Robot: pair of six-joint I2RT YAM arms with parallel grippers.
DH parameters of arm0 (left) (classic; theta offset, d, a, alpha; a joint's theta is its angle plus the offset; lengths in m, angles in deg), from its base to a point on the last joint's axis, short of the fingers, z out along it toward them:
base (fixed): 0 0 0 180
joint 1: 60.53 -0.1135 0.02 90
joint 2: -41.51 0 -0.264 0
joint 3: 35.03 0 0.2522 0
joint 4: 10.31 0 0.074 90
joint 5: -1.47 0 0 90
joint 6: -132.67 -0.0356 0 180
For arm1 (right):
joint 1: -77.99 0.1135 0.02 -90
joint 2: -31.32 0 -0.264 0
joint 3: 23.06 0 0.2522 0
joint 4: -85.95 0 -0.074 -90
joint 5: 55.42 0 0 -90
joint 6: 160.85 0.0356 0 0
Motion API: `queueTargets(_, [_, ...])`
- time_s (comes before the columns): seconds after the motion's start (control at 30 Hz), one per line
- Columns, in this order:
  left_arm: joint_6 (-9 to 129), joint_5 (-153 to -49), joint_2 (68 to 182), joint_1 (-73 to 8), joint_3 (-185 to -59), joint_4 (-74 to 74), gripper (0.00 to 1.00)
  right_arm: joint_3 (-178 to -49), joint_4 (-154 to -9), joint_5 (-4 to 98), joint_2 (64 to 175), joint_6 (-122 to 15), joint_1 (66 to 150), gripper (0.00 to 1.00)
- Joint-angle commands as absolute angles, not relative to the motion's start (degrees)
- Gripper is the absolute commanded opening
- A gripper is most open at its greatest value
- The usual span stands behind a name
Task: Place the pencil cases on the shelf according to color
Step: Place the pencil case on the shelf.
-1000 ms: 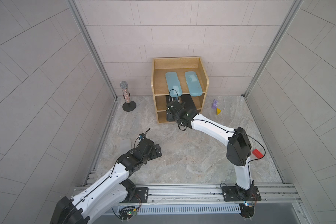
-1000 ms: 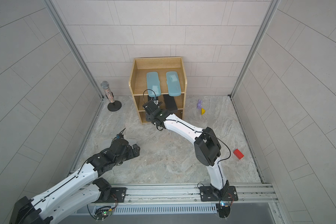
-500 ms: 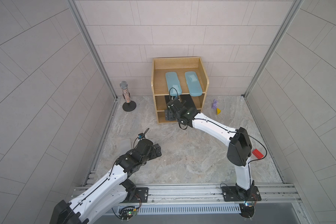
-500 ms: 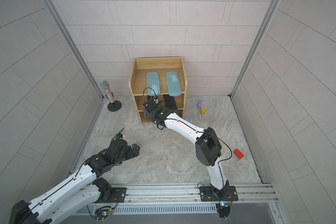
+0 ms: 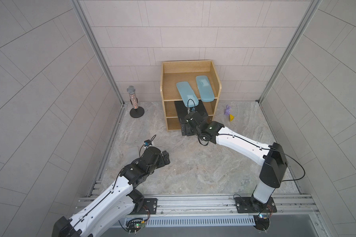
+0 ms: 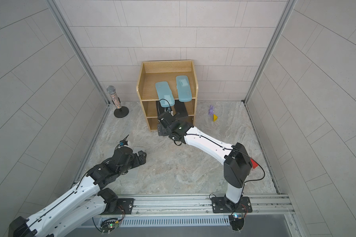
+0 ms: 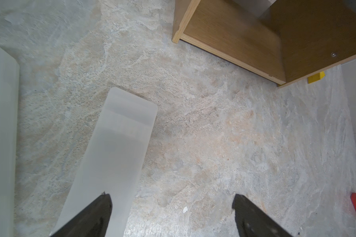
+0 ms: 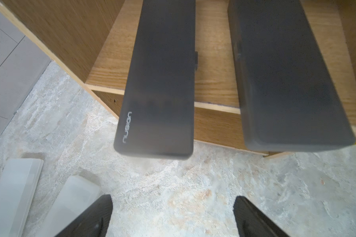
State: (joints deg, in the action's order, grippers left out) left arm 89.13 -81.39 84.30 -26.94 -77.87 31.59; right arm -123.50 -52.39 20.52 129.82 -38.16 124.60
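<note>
The wooden shelf [image 5: 164, 86] stands at the back wall. Two light-blue pencil cases [image 5: 186, 93] [image 5: 205, 90] lie side by side on its top tier. Two black pencil cases [image 8: 158, 82] [image 8: 286, 82] lie on the middle tier, their near ends jutting past the front edge. My right gripper [image 8: 173, 202] hangs open just in front of them, holding nothing. Two frosted whitish cases [image 7: 115, 153] [image 7: 0, 133] lie on the floor at the left. My left gripper [image 7: 172, 200] hovers open above them, one finger over the nearer case.
A microphone on a round stand [image 5: 134, 100] is left of the shelf. A purple toy [image 5: 227, 110] and a yellow block [image 5: 231, 118] lie to its right. A red block [image 6: 254, 164] sits by the right arm's elbow. The metal rail [image 5: 193, 202] runs along the front.
My right gripper has opened wide and drawn back from the shelf, leaving the black case on the middle tier. The left arm has barely shifted.
</note>
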Motion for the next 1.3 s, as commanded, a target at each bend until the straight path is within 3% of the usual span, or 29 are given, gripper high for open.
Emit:
queueTargets(0.0, [88.6, -79.5, 84.0, -28.7, -78.3, 33.3, 1.00, -120.5, -55.0, 21.1, 126.9, -37.7, 124.9, 0.96])
queueTargets(0.1, [88.5, -79.2, 83.2, -29.6, -77.6, 32.9, 1.00, -120.1, -55.2, 22.4, 126.9, -37.7, 124.9, 0.89])
queueTargets(0.27, [87.6, -79.2, 84.5, -32.9, -76.6, 31.0, 1.00, -119.6, -60.1, 24.2, 128.4, -37.8, 124.8, 0.56])
queueTargets(0.37, [86.1, -81.7, 88.2, -36.2, -77.7, 29.9, 1.00, -120.9, -63.0, 26.0, 130.5, -37.5, 124.2, 0.51])
queueTargets(0.87, [82.8, -86.1, 90.6, -40.8, -78.7, 28.2, 1.00, -135.2, -60.4, 32.3, 143.1, -38.6, 119.1, 0.54])
queueTargets(1.03, [83.2, -87.6, 90.8, -40.9, -78.7, 28.2, 1.00, -138.6, -56.5, 34.8, 143.6, -38.9, 118.6, 0.65])
queueTargets(1.1, [83.4, -87.8, 90.0, -40.9, -78.4, 28.4, 1.00, -137.3, -56.3, 35.6, 142.2, -38.5, 118.9, 0.75])
queueTargets(1.27, [83.9, -88.6, 87.7, -40.9, -77.5, 28.9, 1.00, -132.5, -56.2, 36.8, 138.4, -37.7, 120.1, 0.85])
